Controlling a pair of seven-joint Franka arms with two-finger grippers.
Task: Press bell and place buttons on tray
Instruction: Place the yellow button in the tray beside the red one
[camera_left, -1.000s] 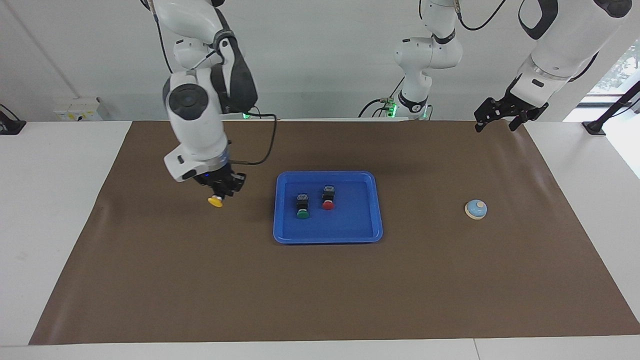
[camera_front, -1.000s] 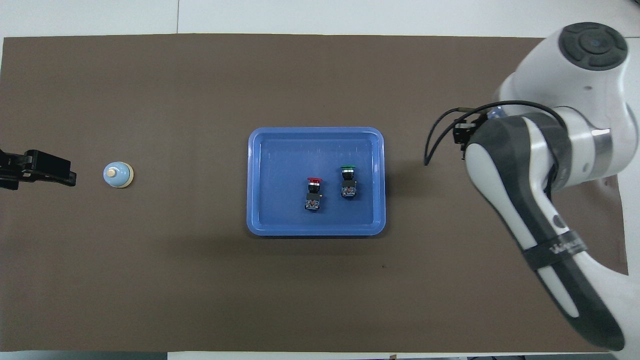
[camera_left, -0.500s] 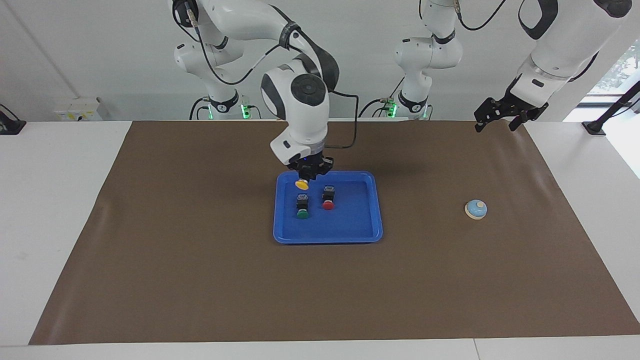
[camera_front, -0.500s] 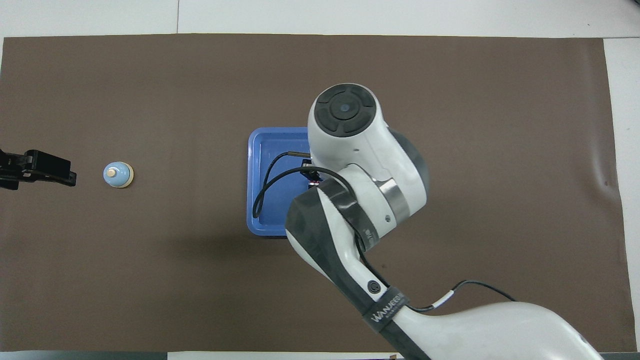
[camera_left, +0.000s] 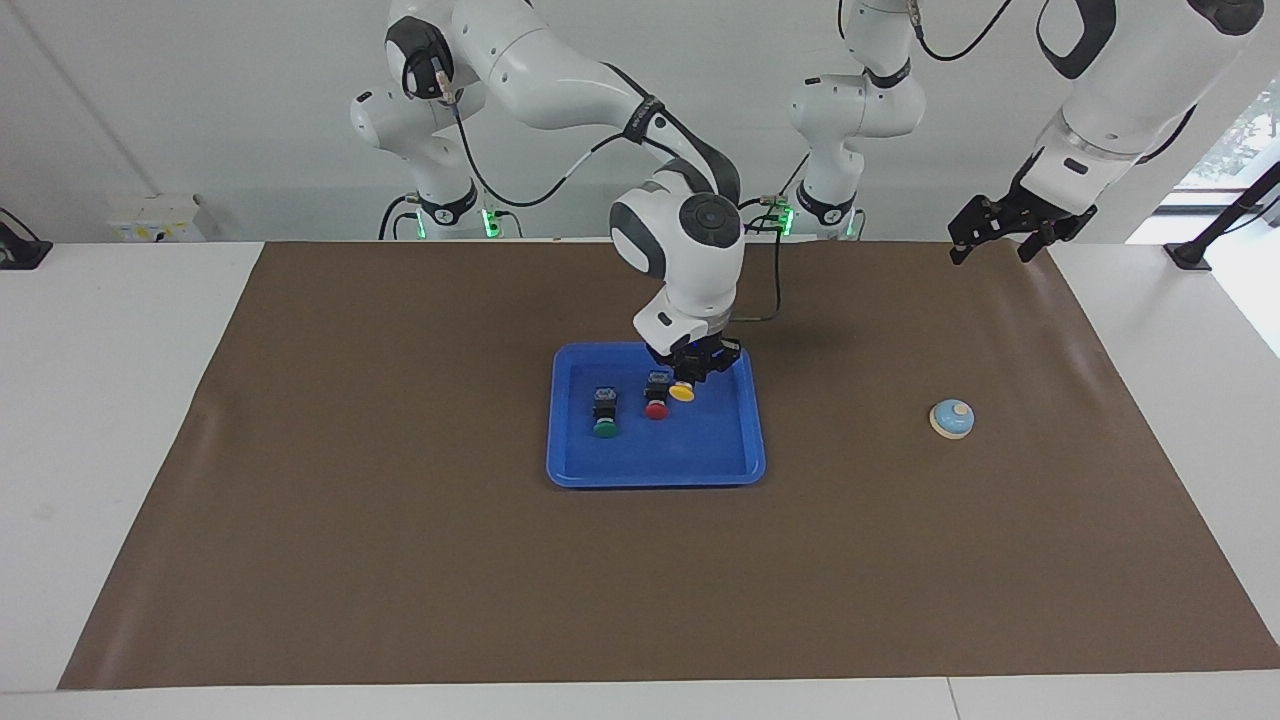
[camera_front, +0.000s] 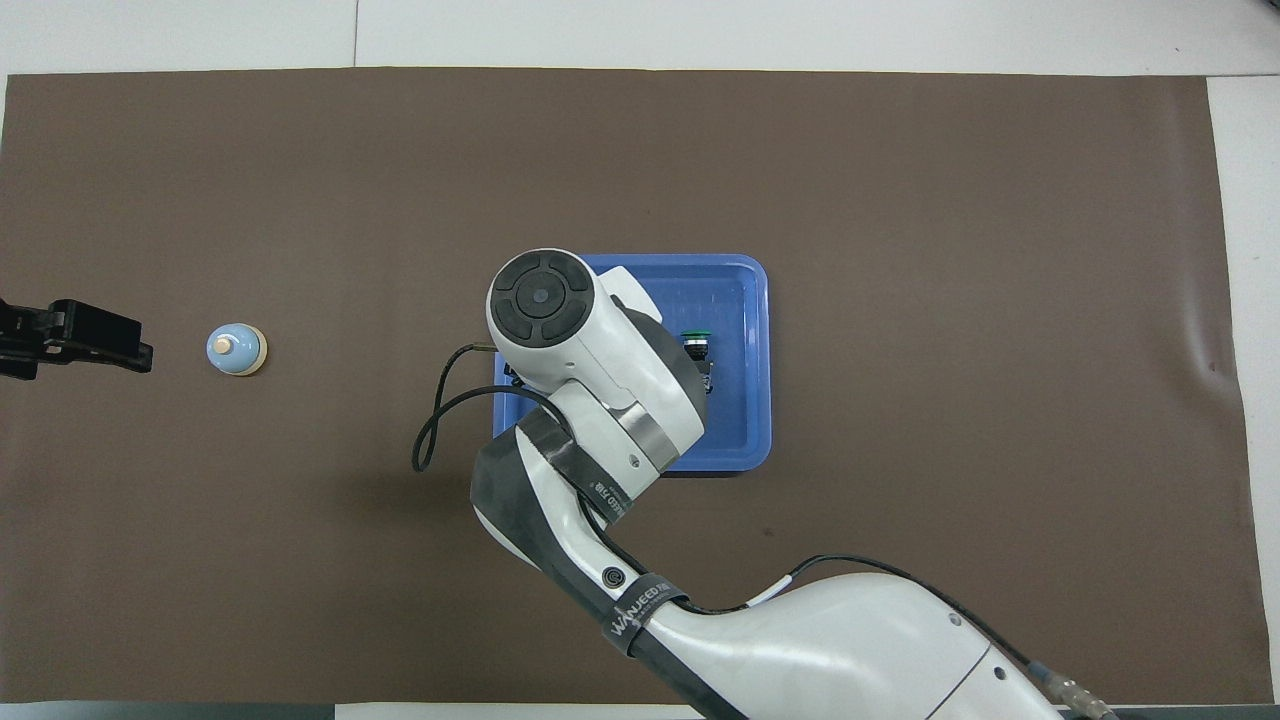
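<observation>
My right gripper (camera_left: 690, 378) is shut on the yellow button (camera_left: 682, 393) and holds it over the blue tray (camera_left: 655, 473), beside the red button (camera_left: 656, 408). The red button and the green button (camera_left: 604, 427) lie in the tray. In the overhead view my right arm covers the gripper, the yellow button and the red button; the green button (camera_front: 695, 341) and part of the tray (camera_front: 750, 300) show. The light-blue bell (camera_left: 952, 418) stands on the mat toward the left arm's end, and also shows in the overhead view (camera_front: 236, 349). My left gripper (camera_left: 990, 255) waits open in the air, off the bell.
A brown mat (camera_left: 400, 560) covers most of the white table. My right arm reaches across the middle of the table to the tray.
My right gripper has carried the yellow button from the right arm's end of the mat to over the tray, past the green button to beside the red one. The left arm has not moved.
</observation>
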